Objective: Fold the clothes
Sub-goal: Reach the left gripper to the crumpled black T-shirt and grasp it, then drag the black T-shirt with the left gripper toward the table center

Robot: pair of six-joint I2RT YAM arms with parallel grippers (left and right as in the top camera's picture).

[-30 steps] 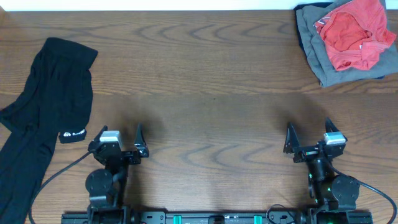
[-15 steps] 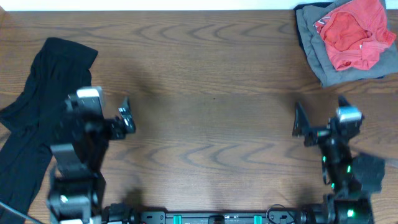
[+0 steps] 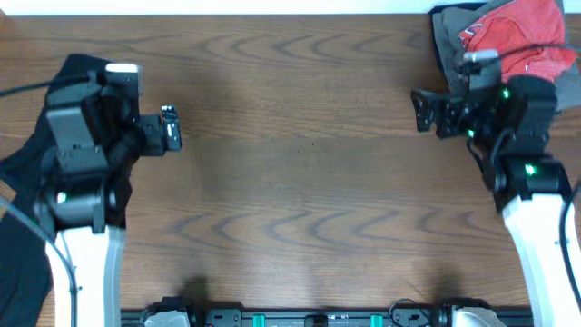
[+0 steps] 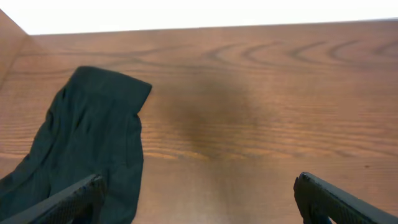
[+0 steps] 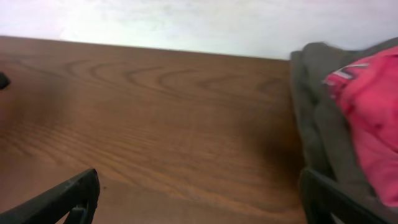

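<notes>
The black T-shirt lies bunched in a long strip at the table's left edge. It also shows at the left of the left wrist view. Its white logo patch is hidden under my left arm. My left gripper is open and empty above the shirt's upper right part. Its left finger is over the fabric and its right finger is over bare wood. My right gripper is open and empty at the far right, just left of the garment pile, and shows in the right wrist view.
A red garment lies on a grey garment at the back right corner. Both show in the right wrist view, red on grey. The wooden table runs between the arms.
Both arms have risen from the front edge and reached toward the back. The left gripper went over the black shirt, covering the logo patch. The right went up beside the garment pile.
</notes>
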